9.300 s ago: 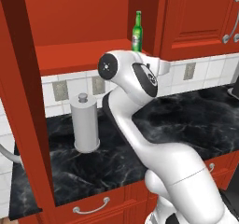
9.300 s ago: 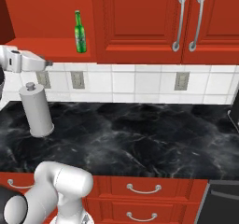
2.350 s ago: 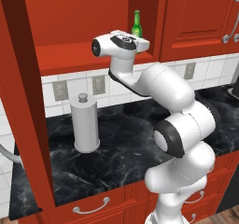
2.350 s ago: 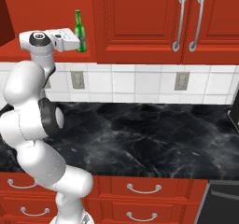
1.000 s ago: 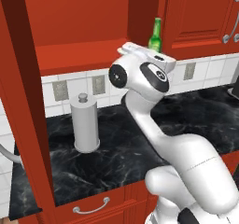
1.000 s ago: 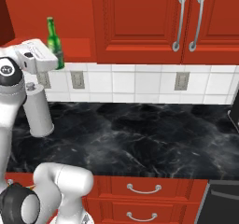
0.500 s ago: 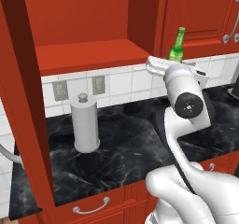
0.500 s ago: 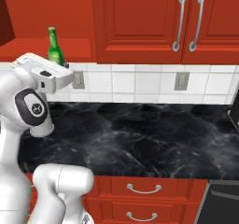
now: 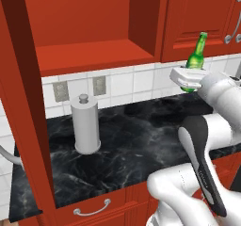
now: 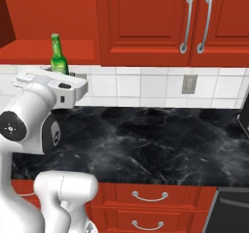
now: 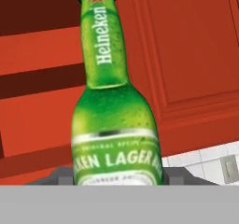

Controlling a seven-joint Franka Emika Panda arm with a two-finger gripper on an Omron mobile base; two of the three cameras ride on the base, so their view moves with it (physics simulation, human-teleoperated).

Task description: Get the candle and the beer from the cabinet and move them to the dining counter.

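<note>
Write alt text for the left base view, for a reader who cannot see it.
A white robot arm holds a green beer bottle upright in front of a closed red cabinet door. To the left, the open cabinet shelf is bare above a black marble counter with a grey canister.

One beer [image 9: 196, 58] bottle is in sight, gripped in the one tool [image 9: 186, 78], its neck rising above it. One paper-towel holder [image 9: 85, 125] stands on the surface [image 9: 136, 135] below and well to the tool's side. Two wall outlets [image 9: 60, 92] sit side by side on the tiles in the left base view; the right base view gives one more outlet [image 10: 187, 85] far from the tool. Two curved silver bar handles [image 10: 184, 22] hang on the closed cabinet [image 10: 146, 23] doors. The right base view shows two drawer handles [image 10: 148, 196] under the surface.
</note>
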